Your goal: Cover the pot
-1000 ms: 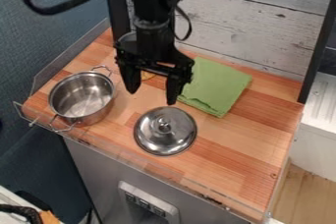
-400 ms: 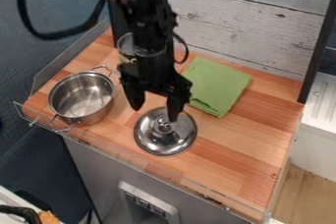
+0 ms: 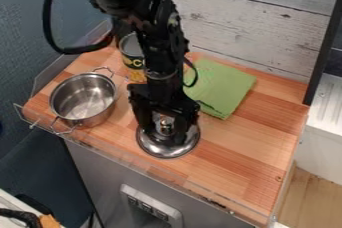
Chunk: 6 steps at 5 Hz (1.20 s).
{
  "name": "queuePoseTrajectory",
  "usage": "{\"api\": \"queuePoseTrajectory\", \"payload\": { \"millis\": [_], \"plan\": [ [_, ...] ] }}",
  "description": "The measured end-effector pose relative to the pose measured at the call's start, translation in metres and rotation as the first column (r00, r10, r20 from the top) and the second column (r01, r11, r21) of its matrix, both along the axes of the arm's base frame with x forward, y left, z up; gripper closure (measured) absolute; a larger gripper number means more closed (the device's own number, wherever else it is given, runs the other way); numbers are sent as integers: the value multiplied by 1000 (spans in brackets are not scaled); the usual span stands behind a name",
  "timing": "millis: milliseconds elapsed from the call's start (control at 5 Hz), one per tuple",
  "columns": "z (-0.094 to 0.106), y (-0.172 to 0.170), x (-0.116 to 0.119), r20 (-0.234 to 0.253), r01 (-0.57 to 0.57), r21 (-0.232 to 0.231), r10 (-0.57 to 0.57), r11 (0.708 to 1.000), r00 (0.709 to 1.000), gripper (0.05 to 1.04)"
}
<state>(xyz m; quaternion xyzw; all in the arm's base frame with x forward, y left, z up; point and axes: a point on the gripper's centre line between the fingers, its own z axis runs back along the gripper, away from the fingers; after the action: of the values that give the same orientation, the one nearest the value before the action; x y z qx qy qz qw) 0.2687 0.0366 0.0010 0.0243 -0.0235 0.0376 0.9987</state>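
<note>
So the black two-finger gripper (image 3: 163, 137) is right down over the round, shiny metal lid (image 3: 167, 150), coming in from the top edge of the view. Its fingers are spread apart, one on each side of the little metal knob (image 3: 165, 126) in the middle of the lid. Can't tell from this angle whether either finger actually touches the knob. The lid is lying on the wood-striped countertop (image 3: 247, 147), knob up, near the front edge.

The pot is the silver, round, straight-sided metal one (image 3: 83, 99) over on the left of the view. It's upright and uncovered, so you can see right down to the bottom, and it has two loop handles made of wire, one towards the back and one towards the front. Lid and pot are apart, with a bit of bare counter between them.

Behind the pot and next to the arm there's a can with a yellow and black label (image 3: 133, 63), partly hidden by the arm. On the other side of the arm, a folded light green cloth (image 3: 224, 89) lies flat, just behind the lid and off to the right. At the back is a whitewashed wood plank wall (image 3: 260, 27), and a clear plastic rail (image 3: 120, 158) runs along the front edge.
</note>
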Motion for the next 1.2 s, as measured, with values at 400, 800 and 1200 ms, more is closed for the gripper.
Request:
{"api": "queuePoseTrajectory", "payload": {
  "millis": [400, 800, 1200],
  "plan": [
    [-1, 2, 4, 10, 3, 18, -3, 1000, 1000, 635],
    [19, 3, 2, -55, -41, -26, 40, 999, 998, 801],
    [83, 71, 12, -4, -227, -71, 227, 971, 974, 801]
  ]
}}
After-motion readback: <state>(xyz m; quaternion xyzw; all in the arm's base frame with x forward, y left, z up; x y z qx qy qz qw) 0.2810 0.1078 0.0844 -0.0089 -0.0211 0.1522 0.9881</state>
